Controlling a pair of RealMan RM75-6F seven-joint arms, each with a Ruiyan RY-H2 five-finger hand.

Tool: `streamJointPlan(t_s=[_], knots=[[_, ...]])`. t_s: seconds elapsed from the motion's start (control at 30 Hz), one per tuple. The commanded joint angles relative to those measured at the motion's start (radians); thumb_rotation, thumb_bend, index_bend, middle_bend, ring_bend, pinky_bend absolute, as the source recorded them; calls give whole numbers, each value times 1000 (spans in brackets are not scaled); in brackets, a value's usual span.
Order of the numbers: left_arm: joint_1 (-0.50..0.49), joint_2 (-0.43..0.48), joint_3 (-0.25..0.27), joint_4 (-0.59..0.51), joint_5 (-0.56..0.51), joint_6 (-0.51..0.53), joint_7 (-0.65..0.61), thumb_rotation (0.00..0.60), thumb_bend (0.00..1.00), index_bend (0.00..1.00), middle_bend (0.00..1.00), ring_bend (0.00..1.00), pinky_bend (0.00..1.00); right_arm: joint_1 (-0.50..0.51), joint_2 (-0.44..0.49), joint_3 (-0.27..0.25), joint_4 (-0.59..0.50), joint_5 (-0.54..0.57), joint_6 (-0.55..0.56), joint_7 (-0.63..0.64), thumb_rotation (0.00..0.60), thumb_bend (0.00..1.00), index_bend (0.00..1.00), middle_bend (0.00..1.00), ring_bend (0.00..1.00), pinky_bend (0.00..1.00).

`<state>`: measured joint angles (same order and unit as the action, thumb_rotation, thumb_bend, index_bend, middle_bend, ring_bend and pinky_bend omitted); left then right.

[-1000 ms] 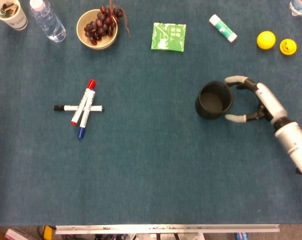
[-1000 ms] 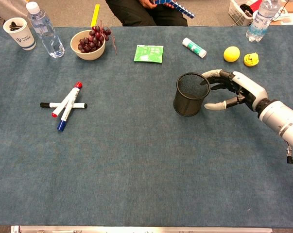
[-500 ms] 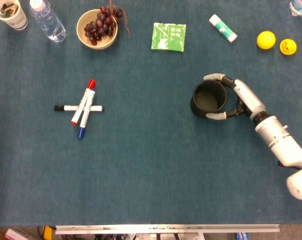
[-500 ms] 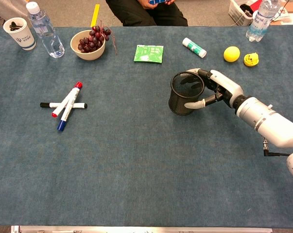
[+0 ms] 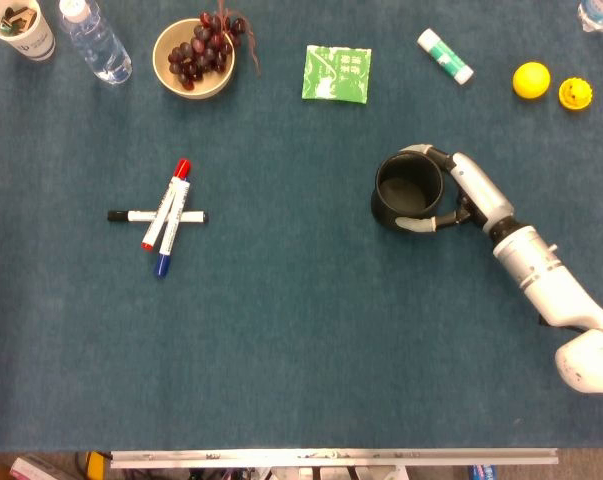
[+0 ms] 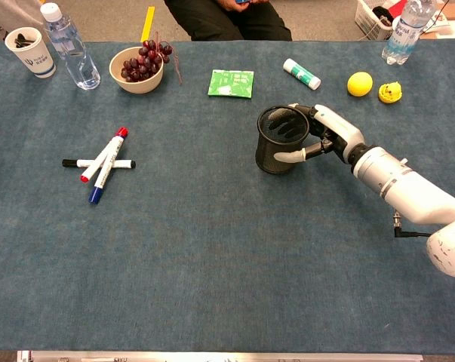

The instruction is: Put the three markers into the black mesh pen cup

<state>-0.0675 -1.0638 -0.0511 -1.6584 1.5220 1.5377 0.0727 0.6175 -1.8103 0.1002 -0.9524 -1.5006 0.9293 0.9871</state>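
Pen cup [image 5: 406,190] has slid left toward the markers [image 5: 161,215], right robot hand [image 5: 459,195] wrapped around it; repositioning step; next, release near markers.

The desk [image 5: 301,350] is seen straight down from overhead in the head view and obliquely from the front in the chest view, the whole desktop being shared.

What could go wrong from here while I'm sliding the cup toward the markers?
The right hand holds the black mesh pen cup from one side only, so it might tip or slip out. The three markers lie crossed in a pile; pushing the cup into them could scatter them.
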Motion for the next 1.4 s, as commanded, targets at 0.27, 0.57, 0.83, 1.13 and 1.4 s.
streamJointPlan(t_s=[0.27, 0.57, 0.83, 1.13, 1.4], knots=[[-63, 21, -3, 7, 39, -74, -7, 600, 295, 155, 163, 160, 152, -12, 189, 21, -211, 1, 52, -2, 600, 355, 463, 446, 328, 294], [-177, -5, 9, 86, 79, -236, -86, 600, 295, 238, 217, 203, 166, -44, 490, 66, -510, 40, 85, -67, 600, 356, 463, 446, 329, 294], [-278, -67, 24, 190, 135, -339, -158, 600, 295, 281, 262, 227, 166, -92, 638, 66, -625, 68, 107, -79, 600, 357, 463, 446, 329, 294], [-393, -177, 66, 348, 266, -375, -283, 600, 295, 343, 321, 266, 189, -138, 702, 51, -659, 68, 136, -58, 600, 357, 463, 447, 329, 294], [-464, -269, 112, 512, 340, -366, -364, 600, 294, 406, 330, 271, 202, -159, 726, 41, -672, 57, 150, -44, 600, 357, 463, 447, 329, 294]])
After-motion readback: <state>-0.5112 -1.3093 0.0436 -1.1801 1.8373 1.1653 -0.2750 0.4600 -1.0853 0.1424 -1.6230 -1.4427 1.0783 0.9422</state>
